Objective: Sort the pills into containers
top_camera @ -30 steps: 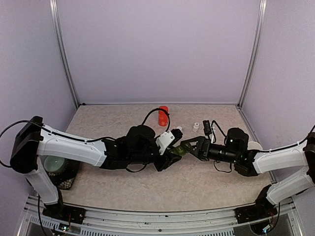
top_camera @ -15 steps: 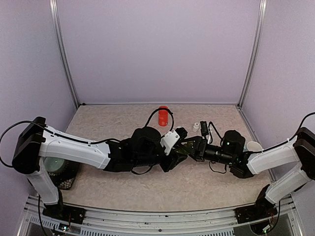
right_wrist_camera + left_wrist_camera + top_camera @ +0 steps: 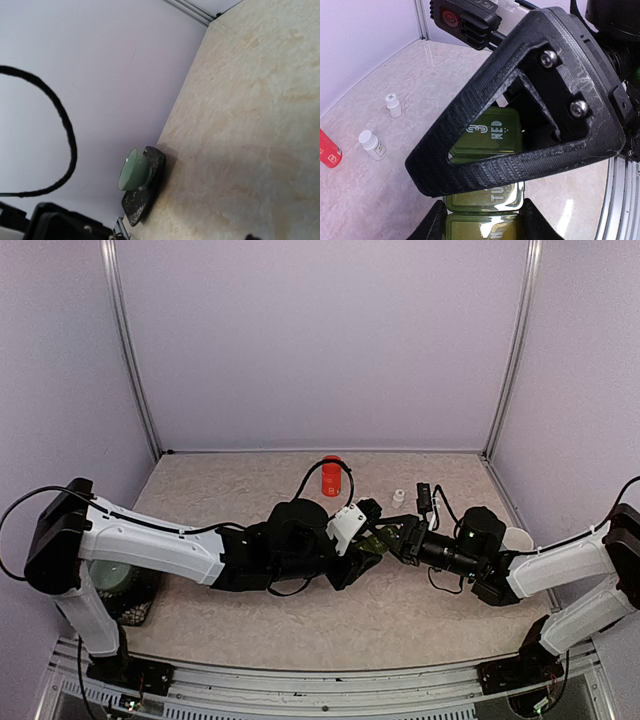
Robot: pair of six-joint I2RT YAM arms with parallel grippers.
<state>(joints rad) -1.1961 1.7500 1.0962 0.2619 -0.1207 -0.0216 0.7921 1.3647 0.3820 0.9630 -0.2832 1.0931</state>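
My left claw (image 3: 482,231) pinches the containers (image 3: 492,134) by the near end. The strip juts ahead of it, lids facing up, presented, I judge, so the right claw (image 3: 392,536) can work the WED lid. That claw's finger (image 3: 520,172) crosses the lid; spread or pressed together, I cannot tell. Both arms reach low and inward over the desk (image 3: 300,610). Beyond the claws stands a red bottle (image 3: 331,476).

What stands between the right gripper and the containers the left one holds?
Nothing visible. In the left wrist view the right gripper has a finger over the containers' WED lid; touching or not, I cannot tell. The left gripper clamps the other end.
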